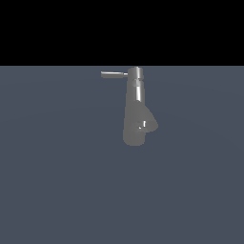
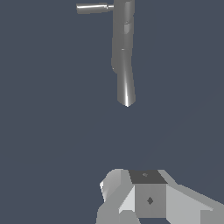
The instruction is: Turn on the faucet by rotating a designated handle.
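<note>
The grey metallic faucet [image 1: 136, 114] stands on a flat blue-grey surface in the middle of the exterior view, with a shiny column, a wider lower body and a stubby spout. The thin rod handle [image 1: 113, 74] sticks out from its cap toward the exterior view's left. The arm does not show in the exterior view. In the wrist view the faucet [image 2: 123, 52] and the handle [image 2: 92, 8] lie well ahead of my gripper [image 2: 131, 183], which is apart from both. Only grey finger parts show at the picture's edge. I cannot tell how the jaws stand.
The blue-grey surface [image 1: 57, 181] spreads all around the faucet. A black band fills the exterior view above it. No other object shows.
</note>
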Robot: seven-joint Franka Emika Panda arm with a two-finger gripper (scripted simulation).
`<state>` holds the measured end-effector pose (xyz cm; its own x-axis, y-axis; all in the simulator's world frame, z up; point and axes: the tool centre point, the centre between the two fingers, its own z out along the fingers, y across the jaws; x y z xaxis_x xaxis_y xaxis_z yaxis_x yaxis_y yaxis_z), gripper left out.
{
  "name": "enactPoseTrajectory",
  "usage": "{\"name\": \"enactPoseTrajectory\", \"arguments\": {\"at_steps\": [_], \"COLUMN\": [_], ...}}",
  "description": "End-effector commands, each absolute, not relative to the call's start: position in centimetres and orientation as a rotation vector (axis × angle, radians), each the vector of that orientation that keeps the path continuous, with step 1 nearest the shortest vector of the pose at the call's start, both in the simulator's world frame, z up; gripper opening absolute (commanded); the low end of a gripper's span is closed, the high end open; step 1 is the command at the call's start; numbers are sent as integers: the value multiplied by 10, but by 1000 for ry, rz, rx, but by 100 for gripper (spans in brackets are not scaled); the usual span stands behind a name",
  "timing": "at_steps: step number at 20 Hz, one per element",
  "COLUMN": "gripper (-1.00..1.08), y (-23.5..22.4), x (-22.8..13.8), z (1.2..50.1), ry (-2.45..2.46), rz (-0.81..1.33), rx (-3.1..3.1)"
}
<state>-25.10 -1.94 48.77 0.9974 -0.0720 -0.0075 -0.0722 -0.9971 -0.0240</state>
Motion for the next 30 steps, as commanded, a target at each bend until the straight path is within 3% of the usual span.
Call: {"name": "enactPoseTrajectory", "arguments": {"at_steps": [1, 19, 30], "gripper": [-100, -100, -100], "y": [-19, -23, -21], "x": [-251, -253, -226], "z": [488, 484, 484], "ry": [113, 66, 230], "rz": [10, 31, 38], "rx": [-3115, -3101, -3097]}}
